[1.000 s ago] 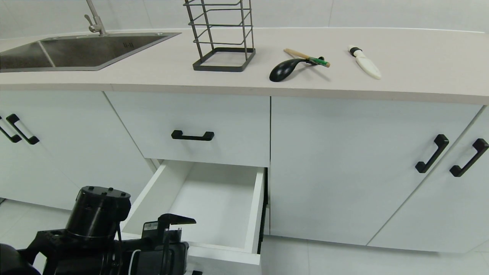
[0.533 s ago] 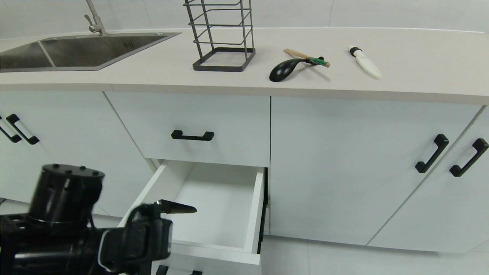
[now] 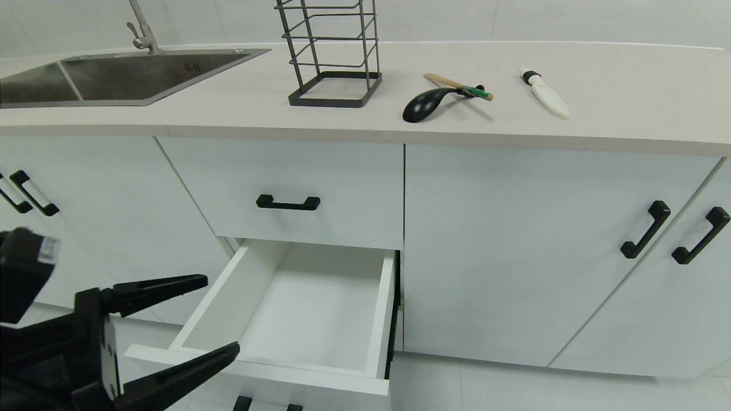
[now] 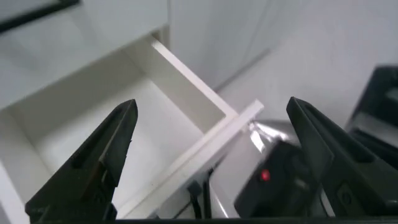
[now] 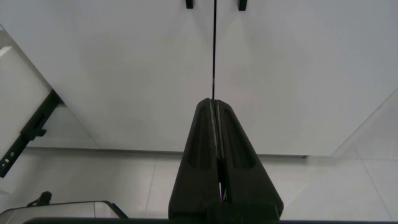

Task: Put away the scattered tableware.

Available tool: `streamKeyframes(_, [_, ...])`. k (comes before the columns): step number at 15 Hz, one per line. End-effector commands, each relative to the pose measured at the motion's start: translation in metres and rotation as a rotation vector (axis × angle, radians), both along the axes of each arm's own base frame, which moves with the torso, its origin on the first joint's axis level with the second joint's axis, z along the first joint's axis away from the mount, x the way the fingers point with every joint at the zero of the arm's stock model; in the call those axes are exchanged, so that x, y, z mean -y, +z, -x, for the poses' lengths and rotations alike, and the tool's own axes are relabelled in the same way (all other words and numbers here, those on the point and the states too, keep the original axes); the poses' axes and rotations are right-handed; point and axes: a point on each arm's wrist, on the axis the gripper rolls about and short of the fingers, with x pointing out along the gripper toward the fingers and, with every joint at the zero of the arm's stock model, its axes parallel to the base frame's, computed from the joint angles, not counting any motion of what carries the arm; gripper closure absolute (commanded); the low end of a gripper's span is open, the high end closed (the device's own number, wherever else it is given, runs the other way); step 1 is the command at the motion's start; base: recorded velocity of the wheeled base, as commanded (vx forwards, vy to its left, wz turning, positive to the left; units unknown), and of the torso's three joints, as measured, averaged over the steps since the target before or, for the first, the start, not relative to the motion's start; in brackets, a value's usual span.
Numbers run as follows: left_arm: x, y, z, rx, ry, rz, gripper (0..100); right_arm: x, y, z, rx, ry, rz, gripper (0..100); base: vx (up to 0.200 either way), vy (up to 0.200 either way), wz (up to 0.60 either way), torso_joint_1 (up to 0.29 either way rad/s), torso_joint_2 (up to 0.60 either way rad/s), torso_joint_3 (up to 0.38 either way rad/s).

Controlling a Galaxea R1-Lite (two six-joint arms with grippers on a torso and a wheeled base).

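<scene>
Right now the left gripper (image 3: 221, 313) hangs with its jaws spread wide, just beside the front left corner of the open white drawer (image 3: 381, 319). Up on the pale table (image 3: 628, 85) lie the glossy black spoon (image 3: 425, 103), its handle crossing the green-banded wooden chopsticks (image 3: 458, 86), and to their right the white sheathed knife (image 3: 545, 94). The right gripper (image 5: 214, 107) is pressed closed, facing white cabinet doors (image 5: 124, 74).
</scene>
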Motion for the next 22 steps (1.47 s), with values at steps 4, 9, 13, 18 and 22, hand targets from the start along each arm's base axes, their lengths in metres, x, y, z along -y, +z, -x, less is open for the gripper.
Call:
streamKeyframes(4, [-0.018,-0.034,0.079,0.207,0.255,0.136,0,0.0,0.0,0.0,0.0,0.0,0.0,100,0.0,0.0,0.0,0.0,0.0,0.0])
streamKeyframes(9, [-0.027,-0.057,0.114,0.121,0.492,0.29,0,0.0,0.0,0.0,-0.004,0.002,0.012,100,0.0,0.0,0.0,0.0,0.0,0.0])
streamKeyframes(13, [-0.029,-0.094,0.135,0.088,0.634,0.236,0,0.0,0.0,0.0,-0.004,0.002,0.012,100,0.0,0.0,0.0,0.0,0.0,0.0])
streamKeyframes(18, [-0.032,-0.11,0.149,0.201,0.774,0.092,0,0.0,0.0,0.0,-0.002,0.002,0.012,100,0.0,0.0,0.0,0.0,0.0,0.0])
streamKeyframes(22, [-0.033,-0.117,0.148,0.155,0.795,0.046,0,0.0,0.0,0.0,-0.004,0.002,0.014,100,0.0,0.0,0.0,0.0,0.0,0.0])
